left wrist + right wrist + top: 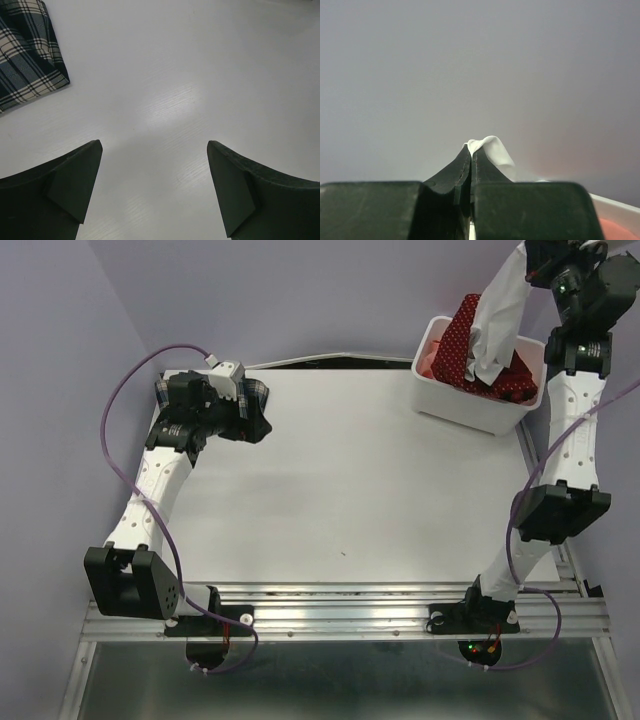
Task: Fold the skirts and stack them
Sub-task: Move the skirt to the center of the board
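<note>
Both arms are up on my screens. The left tool [154, 146] is spread wide with nothing between its fingers, hanging well above bare white worktop [380, 490]. The plaid skirt [256, 408] lies flat in the far left corner of the worktop. On the overhead view the left arm [160, 475] covers a good part of it. On the left wrist view only a corner of the plaid shows, up and to the left of the fingers and not touching them.

The right tool [471, 150] is pressed tight together, pinching a little fold of pale cloth [500, 315] right at the tips. The right arm [570, 440] is raised high at the far right. From the tool the pale cloth hangs in a long strip down into the white bin [470, 412], which sits at the far right corner of the worktop.

The dark red dotted skirt [460, 345] is in the bin, drawn up in a peak right alongside the strip and rising above the rim. I honestly can't tell whether the pale stuff is part of that skirt or a separate piece. The salmon-pink skirt [432, 352] is in the bin too, low down at its left side, partly under the red one.
</note>
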Controlling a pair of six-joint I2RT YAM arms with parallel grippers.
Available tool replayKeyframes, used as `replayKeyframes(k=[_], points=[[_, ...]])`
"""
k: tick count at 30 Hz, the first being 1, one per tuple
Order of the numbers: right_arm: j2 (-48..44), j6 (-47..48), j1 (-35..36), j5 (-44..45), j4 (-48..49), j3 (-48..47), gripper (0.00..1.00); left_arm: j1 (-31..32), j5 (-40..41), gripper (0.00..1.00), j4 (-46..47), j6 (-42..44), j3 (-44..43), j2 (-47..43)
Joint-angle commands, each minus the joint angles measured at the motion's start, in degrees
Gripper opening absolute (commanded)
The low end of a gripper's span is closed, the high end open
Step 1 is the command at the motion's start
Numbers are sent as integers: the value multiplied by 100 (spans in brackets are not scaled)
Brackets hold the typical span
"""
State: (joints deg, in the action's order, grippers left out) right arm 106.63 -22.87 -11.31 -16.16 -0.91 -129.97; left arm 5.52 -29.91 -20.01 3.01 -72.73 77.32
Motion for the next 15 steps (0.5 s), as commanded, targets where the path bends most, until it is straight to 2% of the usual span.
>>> replayKeyframes(k=[1,5,11,14,15], points=[[-967,-726,-47,-352,942,-529,1,-25,-173,99,226,-54,-110,-235],[-1451,-1200,-47,-624,1513,-564,1,-25,-182,99,252,-98,-128,-305],[-1821,-2166,-47,-1239,1831,-538,1,-51,-190,99,375,-160,-110,-445],[-1987,-2659,-47,-1661,1831,-153,1,-77,-199,99,410,-160,-92,-498],[-2040,-2731,-47,-1880,1848,232,1,-86,-217,99,419,-143,-66,-507]])
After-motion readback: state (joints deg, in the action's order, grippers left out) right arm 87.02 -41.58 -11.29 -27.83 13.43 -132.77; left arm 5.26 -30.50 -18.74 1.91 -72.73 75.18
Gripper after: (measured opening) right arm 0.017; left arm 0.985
